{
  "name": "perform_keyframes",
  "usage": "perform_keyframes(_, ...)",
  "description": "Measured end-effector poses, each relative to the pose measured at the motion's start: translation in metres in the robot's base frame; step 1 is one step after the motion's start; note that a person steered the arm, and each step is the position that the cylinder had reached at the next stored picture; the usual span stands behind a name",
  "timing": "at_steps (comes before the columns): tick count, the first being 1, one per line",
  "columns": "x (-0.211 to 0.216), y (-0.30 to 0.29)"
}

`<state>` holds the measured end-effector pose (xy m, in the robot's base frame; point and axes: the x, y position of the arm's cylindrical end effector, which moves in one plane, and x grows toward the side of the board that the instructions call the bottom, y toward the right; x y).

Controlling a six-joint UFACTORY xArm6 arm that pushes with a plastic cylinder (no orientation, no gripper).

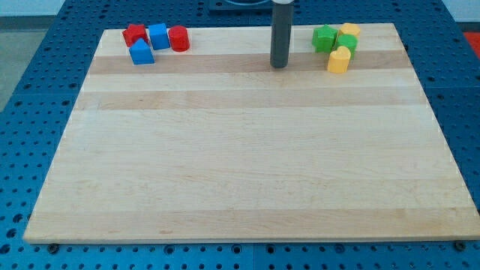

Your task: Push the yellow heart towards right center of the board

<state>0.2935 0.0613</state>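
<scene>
The yellow heart (339, 60) lies near the view's top right on the wooden board (247, 150), just below a green block (347, 43). A green star-like block (324, 37) and another yellow block (349, 31) sit right above it in the same cluster. My tip (280, 66) rests on the board at the view's top centre, about 80 pixels to the left of the yellow heart and apart from every block.
At the view's top left is a second cluster: a red block (134, 33), a blue cube (158, 35), a red cylinder (178, 38) and a blue block (141, 52). A blue perforated table surrounds the board.
</scene>
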Motion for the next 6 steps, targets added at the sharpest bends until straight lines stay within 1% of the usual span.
perform_keyframes(1, -0.003, 0.028)
perform_keyframes(2, -0.019, 0.070)
perform_keyframes(3, 0.011, 0.097)
perform_keyframes(4, 0.065, 0.095)
perform_keyframes(5, 0.085, 0.107)
perform_keyframes(6, 0.035, 0.088)
